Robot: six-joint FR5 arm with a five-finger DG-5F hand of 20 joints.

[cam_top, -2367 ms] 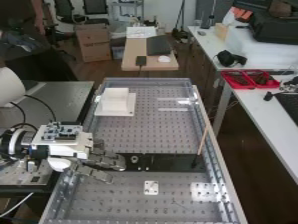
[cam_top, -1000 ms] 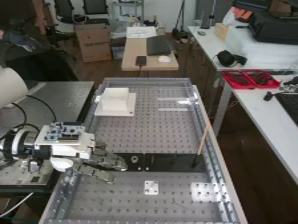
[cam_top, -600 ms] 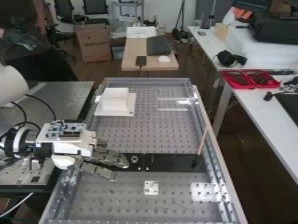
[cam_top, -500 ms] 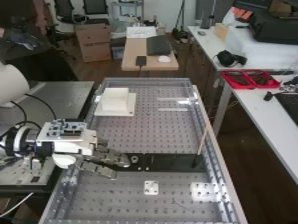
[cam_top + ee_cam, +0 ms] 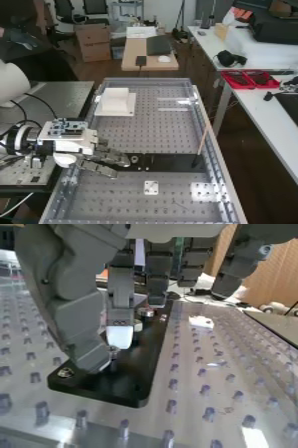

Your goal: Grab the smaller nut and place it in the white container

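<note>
Perforated bench [image 5: 149, 137] carrying a black plate [image 5: 173, 163]
A white container [image 5: 114, 103] is standing beyond it, a small white square [image 5: 151, 191] lying nearer.

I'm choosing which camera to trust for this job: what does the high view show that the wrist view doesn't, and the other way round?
High view: the white container, the stick leaning at the bench's edge, and cardboard boxes on the floor.
Wrist view: a shiny metal piece, perhaps a nut, at a corner of the black plate.
Both: the hand, the black plate and the white square.
</note>
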